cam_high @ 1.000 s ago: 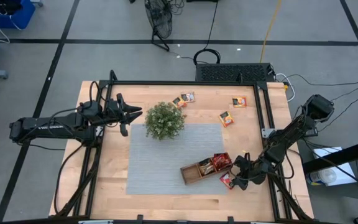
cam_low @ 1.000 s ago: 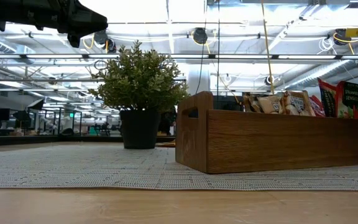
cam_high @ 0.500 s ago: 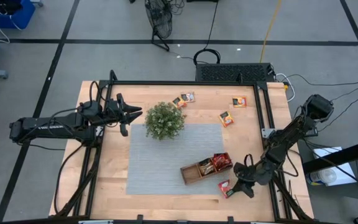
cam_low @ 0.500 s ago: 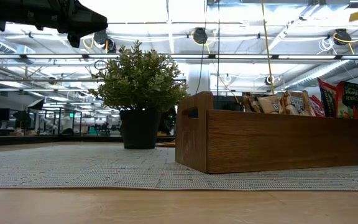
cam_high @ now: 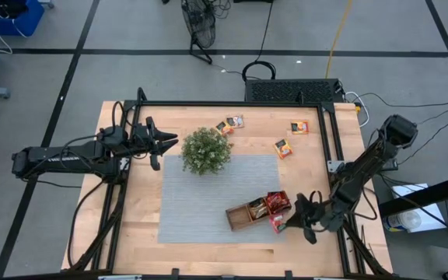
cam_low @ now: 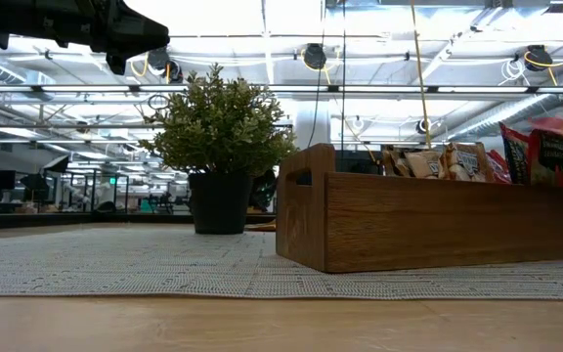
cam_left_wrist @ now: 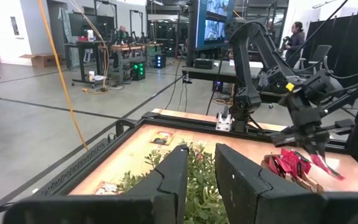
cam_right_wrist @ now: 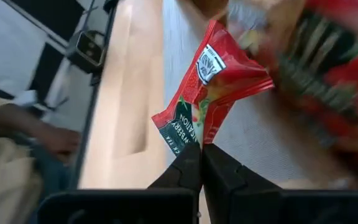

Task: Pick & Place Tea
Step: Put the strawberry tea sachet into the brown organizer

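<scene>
Right gripper jaws pinched on red tea sachet, lifted beside wooden tray | left gripper idles partly open by plant | advice: centre over compartment before release

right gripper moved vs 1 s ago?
Yes. The right gripper, shut on a red tea sachet, has risen and shifted slightly left in the picture, closer to the wooden tray's end.

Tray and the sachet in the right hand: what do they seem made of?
Tray: wood, brown and matte, with visible grain and a cut handle slot. Sachet pinched in the right hand: probably thin glossy foil or plastic film; it creases and shines.
</scene>
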Tool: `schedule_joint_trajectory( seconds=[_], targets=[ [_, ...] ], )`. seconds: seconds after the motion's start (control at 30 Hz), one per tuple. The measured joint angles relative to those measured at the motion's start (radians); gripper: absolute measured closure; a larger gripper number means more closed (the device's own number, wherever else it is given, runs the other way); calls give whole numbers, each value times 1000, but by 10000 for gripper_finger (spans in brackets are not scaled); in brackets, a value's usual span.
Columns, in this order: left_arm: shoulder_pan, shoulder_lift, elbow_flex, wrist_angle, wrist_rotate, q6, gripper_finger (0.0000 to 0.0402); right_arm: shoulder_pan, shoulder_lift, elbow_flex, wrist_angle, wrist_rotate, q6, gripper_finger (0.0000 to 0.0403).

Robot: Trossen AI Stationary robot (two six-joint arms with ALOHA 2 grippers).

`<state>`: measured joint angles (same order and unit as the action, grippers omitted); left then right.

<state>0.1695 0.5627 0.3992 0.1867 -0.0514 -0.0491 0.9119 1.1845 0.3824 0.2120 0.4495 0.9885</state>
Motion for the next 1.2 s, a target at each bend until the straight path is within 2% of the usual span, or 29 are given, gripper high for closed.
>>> schedule_joint_trajectory(
  seconds=[0.3,0.47,0.73,1.2],
  targets=[
    [0,0,0,0,0,0,314,0,-154,1,-256,184,-155,403],
    [0,0,0,0,0,0,314,-1,-161,1,-373,236,-180,403],
    [0,0,0,0,0,0,314,-9,-107,2,-333,284,-307,403],
    [0,0,0,0,0,0,314,-9,-44,3,-278,294,-505,403]
  ],
)
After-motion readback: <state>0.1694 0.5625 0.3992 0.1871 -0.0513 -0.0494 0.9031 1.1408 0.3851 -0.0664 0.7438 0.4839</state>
